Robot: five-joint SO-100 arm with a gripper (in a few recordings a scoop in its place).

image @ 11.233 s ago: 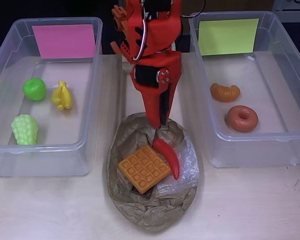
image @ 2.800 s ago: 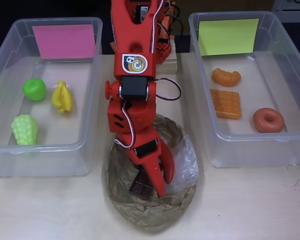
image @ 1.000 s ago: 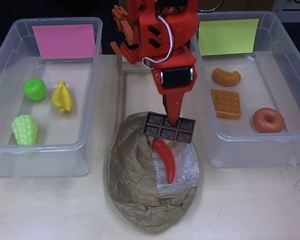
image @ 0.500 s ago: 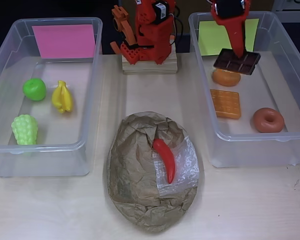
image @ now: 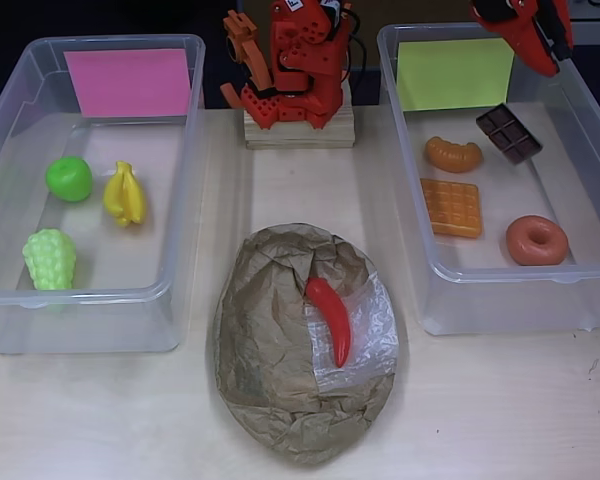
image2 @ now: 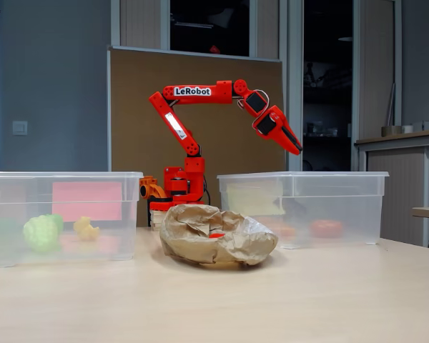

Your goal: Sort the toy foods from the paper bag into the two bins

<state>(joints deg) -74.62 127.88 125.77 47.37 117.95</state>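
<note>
gripper: my red gripper (image: 540,45) hangs over the back right corner of the yellow-green card bin (image: 580,270), up above its rim in the fixed view (image2: 289,139); nothing in it, can't tell if the jaws are apart
that bin: chocolate bar (image: 509,133), croissant (image: 452,154), waffle (image: 451,207), donut (image: 536,240)
pink card bin (image: 80,320): apple (image: 69,178), bananas (image: 124,194), grapes (image: 49,259)
paper bag (image: 270,350): between the bins; red chili (image: 331,318) lies on it, tip on the clear window
</note>
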